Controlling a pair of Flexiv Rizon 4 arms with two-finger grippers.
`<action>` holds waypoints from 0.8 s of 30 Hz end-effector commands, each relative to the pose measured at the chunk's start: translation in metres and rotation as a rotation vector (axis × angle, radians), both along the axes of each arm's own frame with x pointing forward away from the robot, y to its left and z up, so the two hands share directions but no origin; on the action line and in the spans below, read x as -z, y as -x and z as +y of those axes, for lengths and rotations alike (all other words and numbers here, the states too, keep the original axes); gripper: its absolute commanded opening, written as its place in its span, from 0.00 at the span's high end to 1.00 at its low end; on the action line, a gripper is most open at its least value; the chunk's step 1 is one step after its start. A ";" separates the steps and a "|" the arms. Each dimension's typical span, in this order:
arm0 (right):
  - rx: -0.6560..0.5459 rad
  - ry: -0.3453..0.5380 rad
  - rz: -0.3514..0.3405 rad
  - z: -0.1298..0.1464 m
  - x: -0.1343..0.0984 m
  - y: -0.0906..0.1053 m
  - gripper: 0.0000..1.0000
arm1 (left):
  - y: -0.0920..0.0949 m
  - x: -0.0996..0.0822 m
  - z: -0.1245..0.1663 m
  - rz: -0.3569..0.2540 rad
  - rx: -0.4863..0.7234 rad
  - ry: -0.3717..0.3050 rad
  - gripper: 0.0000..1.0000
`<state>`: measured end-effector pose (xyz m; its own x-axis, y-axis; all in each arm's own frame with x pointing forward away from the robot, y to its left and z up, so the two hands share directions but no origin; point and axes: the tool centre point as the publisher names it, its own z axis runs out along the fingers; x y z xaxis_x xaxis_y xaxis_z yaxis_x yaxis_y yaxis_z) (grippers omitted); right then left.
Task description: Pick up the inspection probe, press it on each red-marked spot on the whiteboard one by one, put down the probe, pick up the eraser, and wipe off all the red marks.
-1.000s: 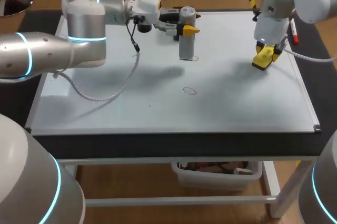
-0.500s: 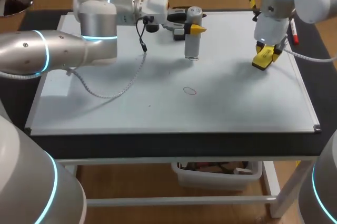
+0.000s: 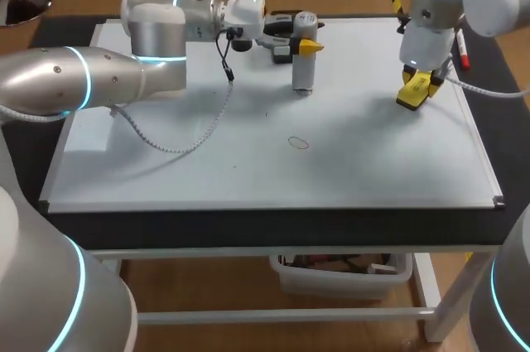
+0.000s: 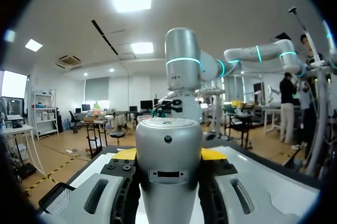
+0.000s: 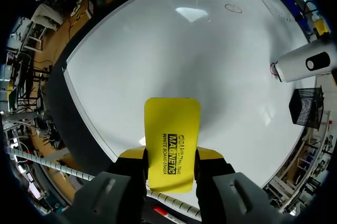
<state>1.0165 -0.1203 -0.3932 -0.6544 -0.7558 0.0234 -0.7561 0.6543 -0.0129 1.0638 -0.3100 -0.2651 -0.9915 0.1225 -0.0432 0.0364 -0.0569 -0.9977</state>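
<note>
The silver cylindrical probe [image 3: 304, 54] stands upright with its lower end on the whiteboard [image 3: 373, 170], where a trace of red shows at its foot. My left gripper [image 3: 298, 41] is shut on it from the side; in the left wrist view the probe [image 4: 168, 166] fills the gap between the yellow tips. A red ring mark [image 3: 298, 143] lies on the board nearer the front. At the right, my right gripper [image 3: 416, 87] is shut on the yellow eraser [image 3: 412, 95], low over the board. The right wrist view shows the eraser [image 5: 172, 142], the probe [image 5: 305, 63] and the ring mark [image 5: 233, 8].
A red marker [image 3: 462, 50] lies beside the board's right edge, behind my right arm. My left arm's cable [image 3: 190, 132] hangs low over the left part of the board. A bin [image 3: 339, 273] sits under the table.
My left arm has carried the probe a little to the right and farther back, then nearly stopped. The right arm and eraser have not moved.
</note>
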 end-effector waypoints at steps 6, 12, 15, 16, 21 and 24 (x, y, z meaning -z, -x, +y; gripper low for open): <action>-0.002 0.002 0.000 -0.001 0.000 0.000 1.00 | -0.006 0.005 -0.006 0.002 0.037 -0.011 1.00; -0.002 0.002 0.000 -0.001 0.000 0.000 1.00 | -0.005 0.008 -0.004 0.004 0.037 -0.020 1.00; -0.002 0.002 0.000 -0.001 0.000 0.000 1.00 | -0.005 0.010 -0.003 0.007 0.036 -0.022 1.00; -0.002 0.002 0.000 -0.001 0.000 0.000 1.00 | -0.005 0.010 -0.002 0.007 0.036 -0.022 1.00; -0.002 0.002 0.000 -0.001 0.000 0.000 1.00 | -0.004 0.015 -0.001 0.012 0.036 -0.025 1.00; -0.002 0.002 0.000 -0.001 0.000 0.000 1.00 | -0.004 0.017 -0.001 0.016 0.031 -0.032 1.00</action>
<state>1.0165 -0.1203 -0.3932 -0.6544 -0.7558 0.0234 -0.7561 0.6543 -0.0129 1.0685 -0.3107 -0.2783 -0.9873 0.1567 -0.0246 0.0203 -0.0292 -0.9994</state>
